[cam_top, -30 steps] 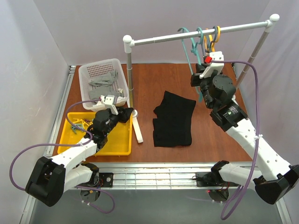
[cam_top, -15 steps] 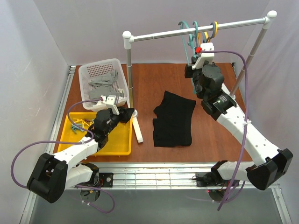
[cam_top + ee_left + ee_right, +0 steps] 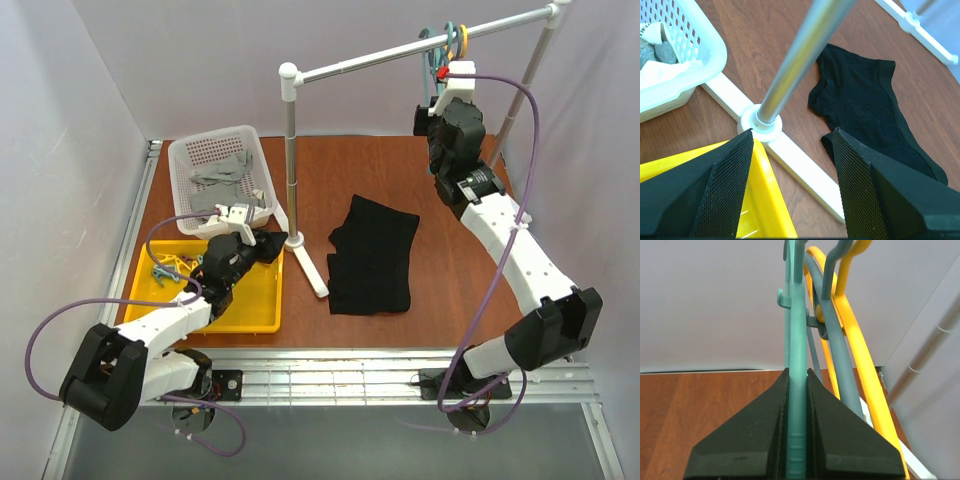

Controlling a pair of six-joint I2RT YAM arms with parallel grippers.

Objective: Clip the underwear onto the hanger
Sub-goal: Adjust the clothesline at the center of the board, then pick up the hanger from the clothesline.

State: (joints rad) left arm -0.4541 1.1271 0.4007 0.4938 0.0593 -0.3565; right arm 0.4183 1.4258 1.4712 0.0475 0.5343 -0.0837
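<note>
Right hand [image 3: 797, 376] is squeezing the teal hanger [image 3: 796, 330] tight between its 2 fingers, on a straight stretch of it, and the rest is running up ahead of the hand. Just to that hand's right, a grey-blue hanger [image 3: 840, 360] and a yellow hanger [image 3: 862, 365] are hanging too. Left hand [image 3: 792, 134] is gaping wide with nothing in it, hovering over the yellow tray [image 3: 765, 200] edge and the rack foot [image 3: 762, 120]. The underwear [image 3: 865, 110] is lying flat on the counter [image 3: 765, 30], to the right of the left hand, well apart from the right hand.
</note>
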